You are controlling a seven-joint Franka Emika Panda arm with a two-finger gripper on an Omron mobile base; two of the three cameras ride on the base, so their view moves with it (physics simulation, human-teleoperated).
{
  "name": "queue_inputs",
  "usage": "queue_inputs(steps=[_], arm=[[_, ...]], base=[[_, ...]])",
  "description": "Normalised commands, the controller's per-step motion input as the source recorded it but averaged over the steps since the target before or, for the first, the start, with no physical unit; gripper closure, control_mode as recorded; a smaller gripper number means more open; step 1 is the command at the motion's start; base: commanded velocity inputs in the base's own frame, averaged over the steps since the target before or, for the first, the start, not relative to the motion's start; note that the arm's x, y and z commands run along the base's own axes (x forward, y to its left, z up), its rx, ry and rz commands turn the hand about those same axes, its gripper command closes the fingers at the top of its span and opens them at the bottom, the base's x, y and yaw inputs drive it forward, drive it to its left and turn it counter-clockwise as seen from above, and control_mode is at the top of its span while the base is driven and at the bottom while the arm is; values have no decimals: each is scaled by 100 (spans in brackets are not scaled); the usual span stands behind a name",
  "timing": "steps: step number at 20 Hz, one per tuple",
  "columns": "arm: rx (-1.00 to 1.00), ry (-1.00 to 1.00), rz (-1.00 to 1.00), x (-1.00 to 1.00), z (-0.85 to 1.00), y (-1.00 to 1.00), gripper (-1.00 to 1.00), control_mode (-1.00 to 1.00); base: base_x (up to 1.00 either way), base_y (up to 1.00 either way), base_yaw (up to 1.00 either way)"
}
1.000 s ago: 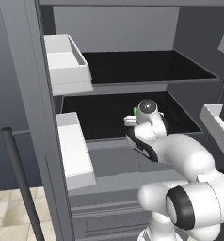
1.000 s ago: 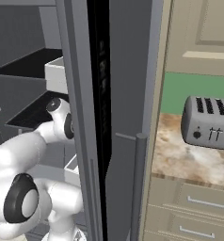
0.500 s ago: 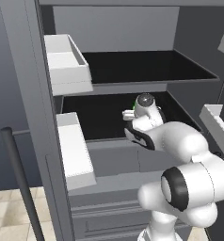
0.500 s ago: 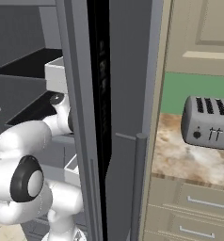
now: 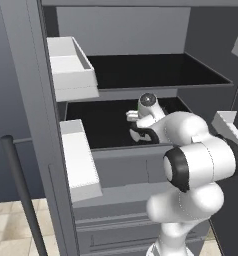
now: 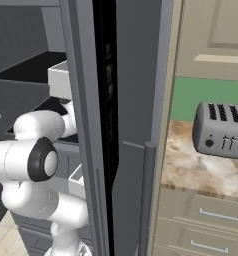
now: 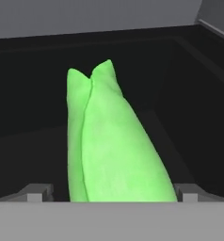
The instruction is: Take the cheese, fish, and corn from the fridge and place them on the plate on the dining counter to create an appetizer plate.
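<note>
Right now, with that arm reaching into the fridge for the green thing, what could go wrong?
The gripper stands open around the corn, not yet closed. The husk tapers, so it might slip when squeezed. The arm is folded tight between the shelves of the fridge; pulling back, it could knock the door bin.

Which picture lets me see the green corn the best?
The hand view: the corn stands big and green between the open gripper's fingertips, on the fridge's black shelf. In the base views the arm and fridge door cover it.
</note>
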Motion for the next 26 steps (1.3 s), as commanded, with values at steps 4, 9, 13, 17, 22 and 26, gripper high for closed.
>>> queue_inputs(steps=[4, 9, 13, 17, 22, 26], arm=[[-8, 0, 0, -15, -100, 2, 100, -100], [-1, 0, 0, -18, -71, 0, 100, -100], [0, 0, -1, -28, -27, -9, 100, -100], [0, 0, 0, -82, -10, 0, 100, -100], [0, -2, 0, -100, -11, 1, 100, -100], [0, -11, 1, -100, 52, 0, 100, -100]], base=[[0, 0, 0], [0, 0, 0], [0, 0, 0], [0, 0, 0], [0, 0, 0], [0, 0, 0]])
